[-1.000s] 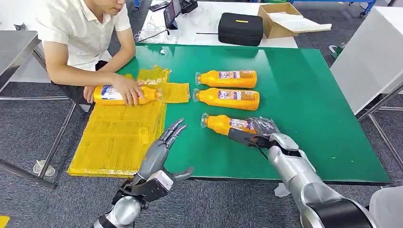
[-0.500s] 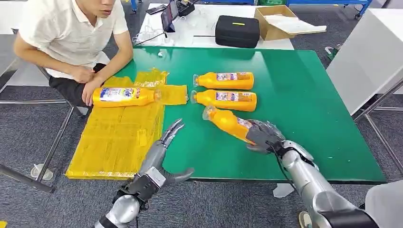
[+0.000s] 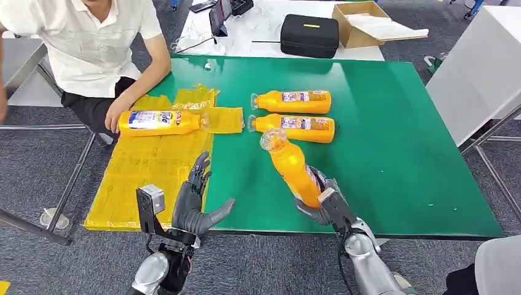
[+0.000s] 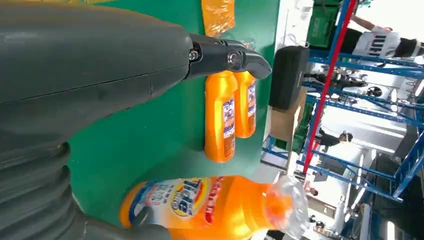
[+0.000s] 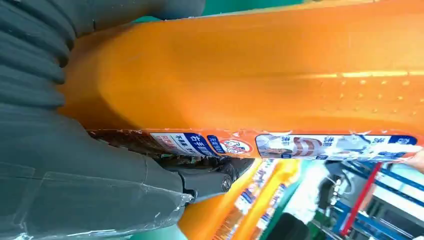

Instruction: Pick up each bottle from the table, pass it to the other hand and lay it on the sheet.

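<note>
Head view: four orange bottles counted. Right hand (image 3: 321,206) grips one, the held bottle (image 3: 293,169), by its base end near the table's (image 3: 393,123) front edge; bottle tilts up, clear cap toward 11 o'clock, lifted off the green top. Two table bottles lie side by side past the cap, caps toward 9 o'clock: near bottle (image 3: 293,124), far bottle (image 3: 292,101), just beside each other. Fourth bottle (image 3: 161,121) lies on the yellow sheet (image 3: 147,178) at roughly 10 o'clock from the left hand (image 3: 190,200). Left hand is empty, fingers spread and raised at the sheet's right border, thumb out toward 3 o'clock. One person (image 3: 98,49) sits at the table's left corner, one hand resting by the sheet bottle's base. One black case (image 3: 309,35) and one cardboard box (image 3: 362,23) sit on the white table behind.
</note>
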